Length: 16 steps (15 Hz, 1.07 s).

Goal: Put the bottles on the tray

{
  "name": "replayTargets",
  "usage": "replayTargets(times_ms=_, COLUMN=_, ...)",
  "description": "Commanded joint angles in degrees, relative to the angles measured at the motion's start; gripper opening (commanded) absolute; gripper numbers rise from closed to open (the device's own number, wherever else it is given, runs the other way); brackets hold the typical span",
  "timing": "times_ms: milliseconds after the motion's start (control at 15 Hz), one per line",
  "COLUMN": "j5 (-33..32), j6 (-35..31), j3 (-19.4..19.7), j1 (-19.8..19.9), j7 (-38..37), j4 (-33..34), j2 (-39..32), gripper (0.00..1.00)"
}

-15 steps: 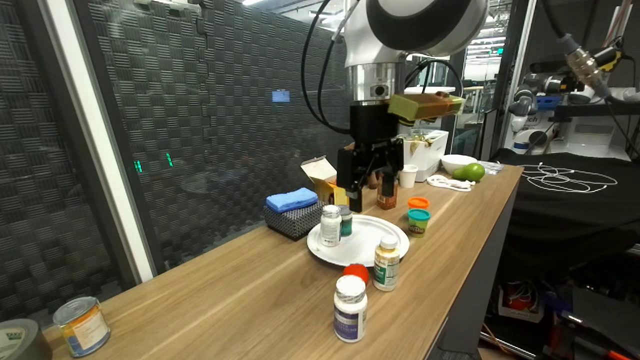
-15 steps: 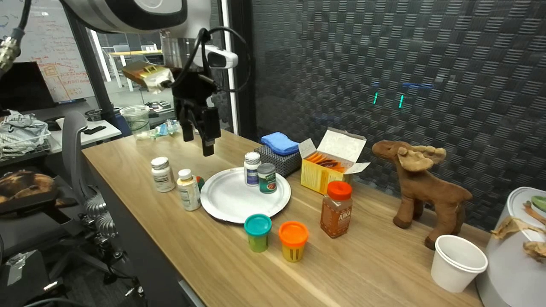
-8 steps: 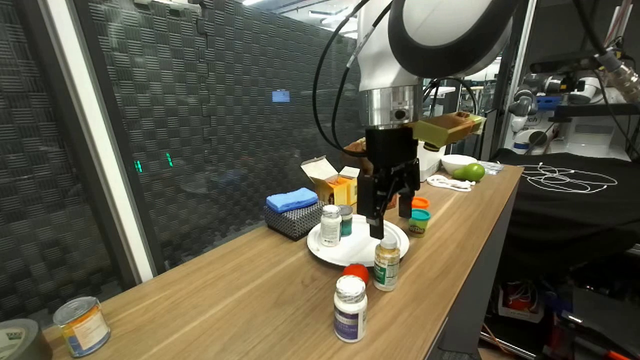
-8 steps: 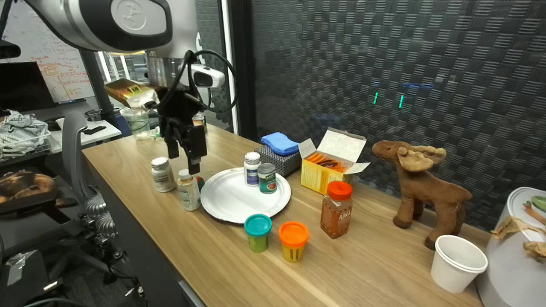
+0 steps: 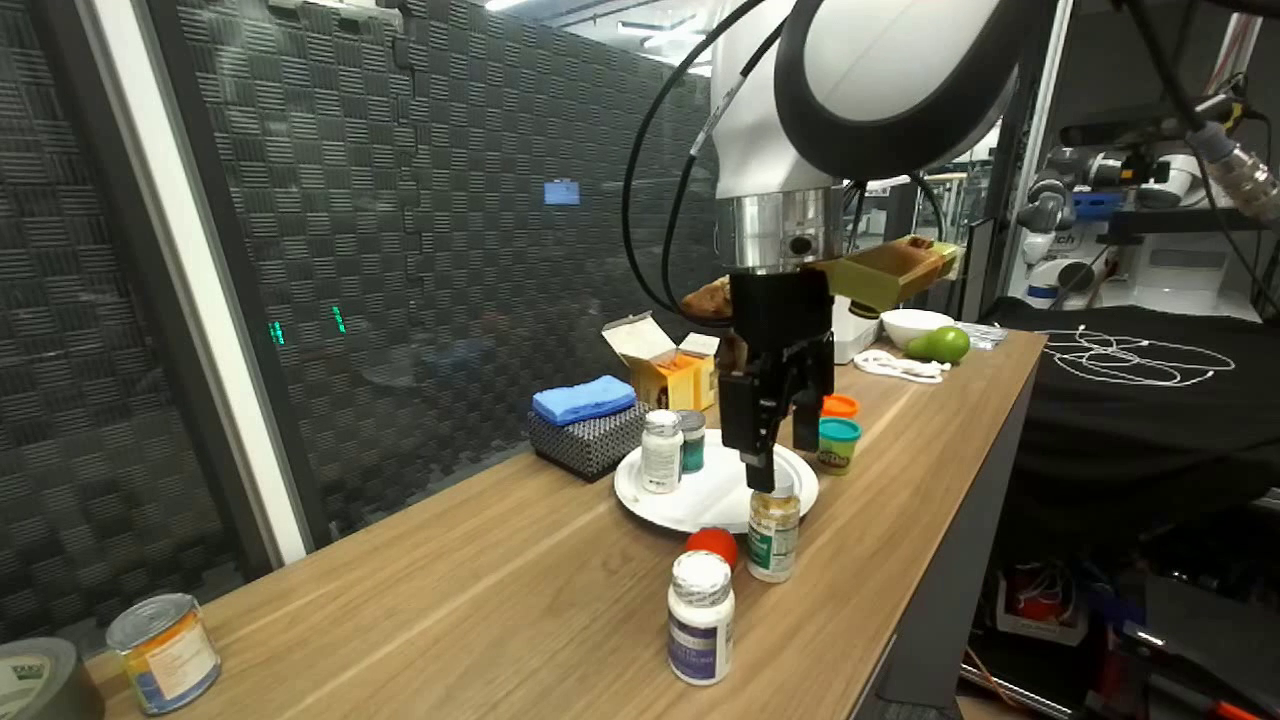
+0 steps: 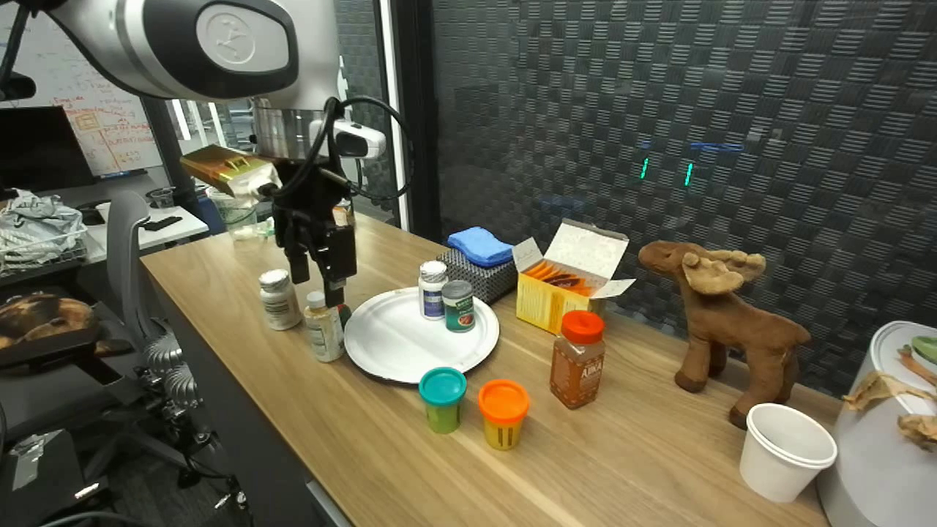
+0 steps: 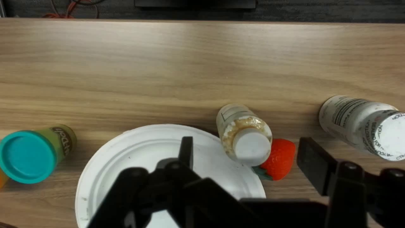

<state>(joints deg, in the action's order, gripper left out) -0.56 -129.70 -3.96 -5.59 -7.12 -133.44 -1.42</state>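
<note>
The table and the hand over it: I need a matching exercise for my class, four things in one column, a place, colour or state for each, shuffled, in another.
1. strawberry
2. dark green jar
3. blue cloth
4. hand

A. on the white plate
B. open
C. red
D. on top of a patterned box

Pairs: 1-C; 2-A; 3-D; 4-B

Plate [image 7: 152, 150] partly hidden, tape [image 5: 72, 675] cut off
</note>
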Motion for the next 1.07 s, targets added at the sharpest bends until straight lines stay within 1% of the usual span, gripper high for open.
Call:
replayTargets(times_ms=0, j5=1.05, j6=0.94, j3=-0.26, j1=0.38, j7=2.71, j4=0.85, j2=-1.07, gripper=0.55)
replayTargets(times_ms=67, j5=1.62, j6=1.22, j3=-0.32, j1=0.37, j7=3.69, j4=0.99, j2=-1.45, gripper=0.45)
replayTargets(times_ms=267, j5=1.63, j6=1.38, j3=-0.36, j1=0.35, j7=4.70, j4=1.20, j2=-2.26, gripper=0.23)
replayTargets(times_ms=333, j5=1.60, j6=1.30, j3=-0.35, j1=0.34, j7=4.84, j4=1.16, j2=-2.29, gripper=0.15)
replayTargets(times_ms=400, j5=1.15, j6=1.28, j3=-0.36, j1=0.30, j7=4.52, j4=1.25, j2=-1.86, gripper=0.13)
replayTargets(times_ms=533, j5=0.41, j6=1.56, j3=-0.27, j1=0.30, j7=3.74, j4=0.76, j2=-0.48, gripper=0.16)
replayTargets(times_ms=733, j5=0.13, j6=3.02, j3=-0.13, j1=0.44, j7=3.11, j4=-0.06, j2=2.61, gripper=0.16)
replayTargets(times_ms=867, j5=0.17, j6=5.19, j3=0.02, j1=0.71, j7=2.88, j4=-0.52, j2=5.71, gripper=0.16)
replayTargets(times_ms=1000, j5=1.19, j6=9.19, j3=0.34, j1=1.14, j7=3.59, j4=0.15, j2=8.20, gripper=0.16)
